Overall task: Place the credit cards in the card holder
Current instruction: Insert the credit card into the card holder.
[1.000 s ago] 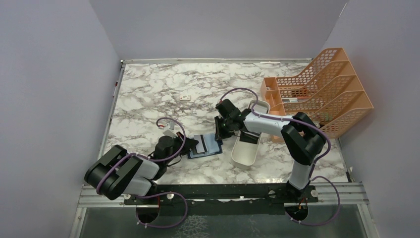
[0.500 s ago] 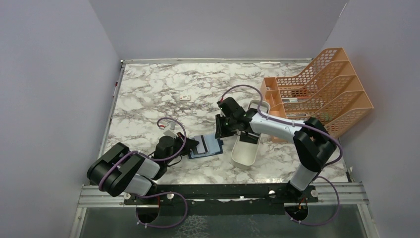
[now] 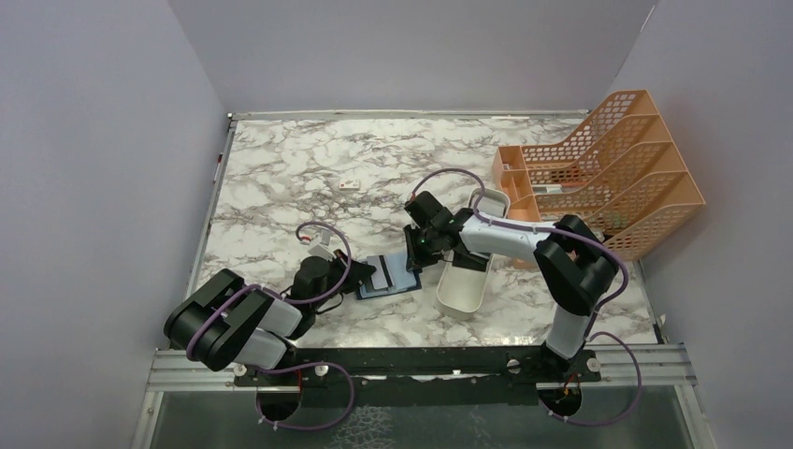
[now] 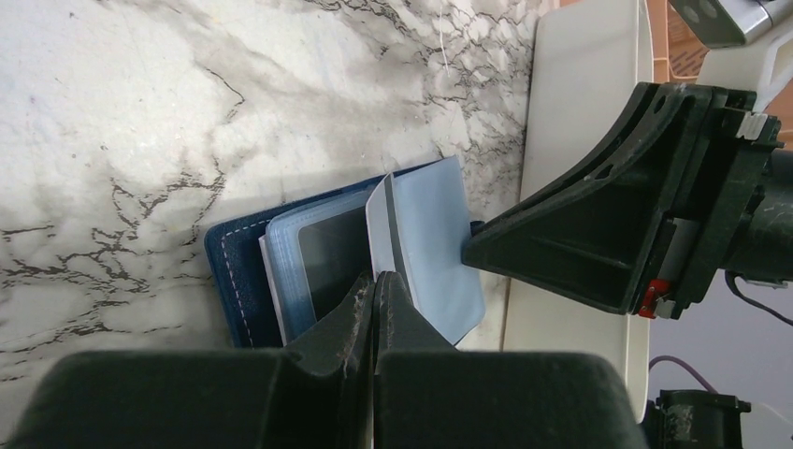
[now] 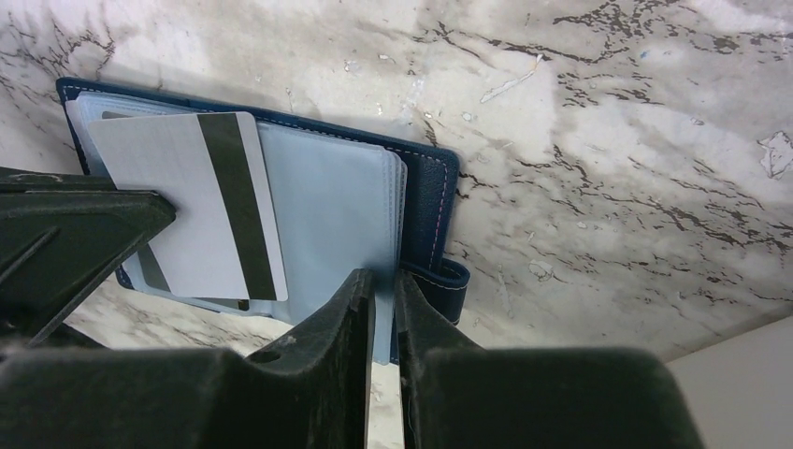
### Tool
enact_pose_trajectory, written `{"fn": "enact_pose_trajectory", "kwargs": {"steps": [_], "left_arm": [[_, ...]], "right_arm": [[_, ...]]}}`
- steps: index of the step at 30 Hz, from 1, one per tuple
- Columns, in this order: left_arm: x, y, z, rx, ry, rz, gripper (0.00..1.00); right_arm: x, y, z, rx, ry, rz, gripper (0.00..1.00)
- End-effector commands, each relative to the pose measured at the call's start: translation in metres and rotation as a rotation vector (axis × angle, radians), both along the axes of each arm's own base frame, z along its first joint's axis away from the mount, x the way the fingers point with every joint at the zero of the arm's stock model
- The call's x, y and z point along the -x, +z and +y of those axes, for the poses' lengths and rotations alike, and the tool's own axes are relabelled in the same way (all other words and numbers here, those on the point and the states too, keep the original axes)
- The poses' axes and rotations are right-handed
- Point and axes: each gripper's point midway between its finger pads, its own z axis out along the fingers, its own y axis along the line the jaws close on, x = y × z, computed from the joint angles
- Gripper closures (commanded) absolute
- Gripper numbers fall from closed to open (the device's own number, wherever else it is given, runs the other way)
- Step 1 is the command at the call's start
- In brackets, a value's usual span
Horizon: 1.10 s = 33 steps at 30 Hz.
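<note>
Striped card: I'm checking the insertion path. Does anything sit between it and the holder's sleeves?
Nothing visible does. The card, pinched by the left gripper, lies directly over the sleeves of the open holder. The right gripper only pinches the sleeves' edge beside it.

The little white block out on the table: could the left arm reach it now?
Probably: bare marble lies between. But the left arm has its jaws shut on a credit card, so it couldn't grab the white block yet.
</note>
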Motion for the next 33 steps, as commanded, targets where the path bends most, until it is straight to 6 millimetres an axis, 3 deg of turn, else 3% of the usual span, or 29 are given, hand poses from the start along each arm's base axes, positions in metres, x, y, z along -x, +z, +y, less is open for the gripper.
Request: {"fn": "enact_pose_trajectory", "kwargs": {"steps": [1,18,33], "left_arm": [[0.015,-0.017,0.004,-0.014,-0.006,0.079,1.0],[0.029,-0.038,0.007,-0.009,0.039,0.202,1.0],[0.028,-0.046,0.01,-0.015,0.108,0.241,1.0]], "right_arm": [[0.001,-0.024,-0.024,0.139,-0.046,0.007,0.84],[0.005,-0.034,-0.025,0.146,-0.044,0.028,0.86],[0.005,-0.033,-0.023,0.138,-0.039,0.03,0.86]]}}
